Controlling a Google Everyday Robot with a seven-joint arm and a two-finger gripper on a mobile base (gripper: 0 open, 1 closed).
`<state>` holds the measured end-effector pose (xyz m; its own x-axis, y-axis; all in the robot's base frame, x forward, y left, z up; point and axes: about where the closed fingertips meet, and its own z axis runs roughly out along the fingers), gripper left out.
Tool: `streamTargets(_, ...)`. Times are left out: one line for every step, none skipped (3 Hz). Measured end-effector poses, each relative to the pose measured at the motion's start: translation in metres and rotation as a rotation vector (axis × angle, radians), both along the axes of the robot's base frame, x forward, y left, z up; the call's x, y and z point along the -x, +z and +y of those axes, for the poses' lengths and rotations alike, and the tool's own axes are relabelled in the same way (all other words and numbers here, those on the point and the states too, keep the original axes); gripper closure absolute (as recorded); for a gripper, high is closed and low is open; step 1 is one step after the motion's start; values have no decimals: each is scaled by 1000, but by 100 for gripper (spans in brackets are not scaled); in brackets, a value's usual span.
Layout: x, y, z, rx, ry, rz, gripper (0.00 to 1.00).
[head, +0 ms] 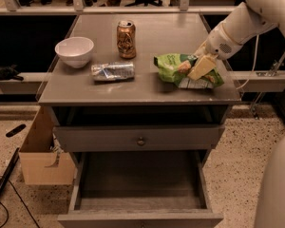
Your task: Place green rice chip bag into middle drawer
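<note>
The green rice chip bag [173,65] lies on the right side of the grey cabinet top [147,87], slightly crumpled. My gripper [195,68] comes in from the upper right on a white arm and rests on the bag's right half, hiding part of it. The bag still rests on the top. The middle drawer [140,182] is pulled out below, a wide grey tray with nothing in it, directly under the closed drawer front with a round knob [141,140].
A white bowl [74,51], a brown soda can [126,32] and a silver-blue can on its side are on the cabinet top left of the bag. A cardboard box [42,160] sits on the floor at the left. A shelf bracket [268,77] juts out at the right.
</note>
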<state>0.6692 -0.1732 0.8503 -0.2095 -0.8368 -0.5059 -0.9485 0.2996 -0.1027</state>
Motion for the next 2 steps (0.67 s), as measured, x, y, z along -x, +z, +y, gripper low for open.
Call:
streamTargets(-8, 23, -29, -22, -46, 21, 100)
streamTargets(-4, 73, -57, -53, -81, -33, 100)
